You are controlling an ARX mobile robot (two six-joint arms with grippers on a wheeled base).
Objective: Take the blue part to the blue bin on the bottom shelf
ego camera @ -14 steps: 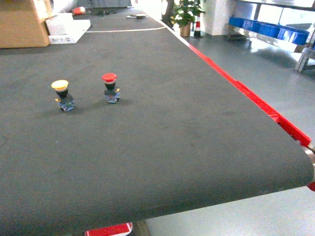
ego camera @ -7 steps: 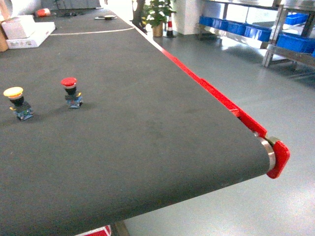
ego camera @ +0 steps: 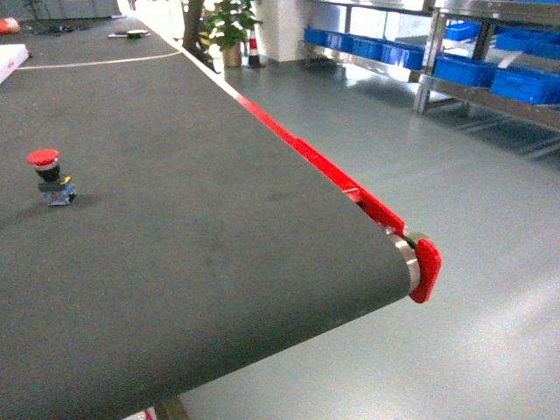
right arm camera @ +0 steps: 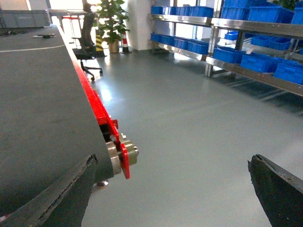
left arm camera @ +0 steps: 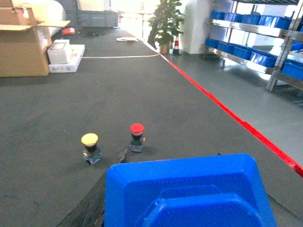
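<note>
Head view — belt's [ego camera: 219,262] red-capped end [ego camera: 426,269], grey floor [ego camera: 490,219] beyond — shelving [ego camera: 490,79] far right.

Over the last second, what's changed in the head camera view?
The view has swung right: the red button slid to the left edge, the yellow button left the head view, and the belt's red end cap and blue-bin shelves shifted left. The buttons stand upright on the belt as before.

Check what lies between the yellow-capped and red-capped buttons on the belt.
Nothing: in the left wrist view, only bare dark belt separates the yellow button from the red button.
</note>
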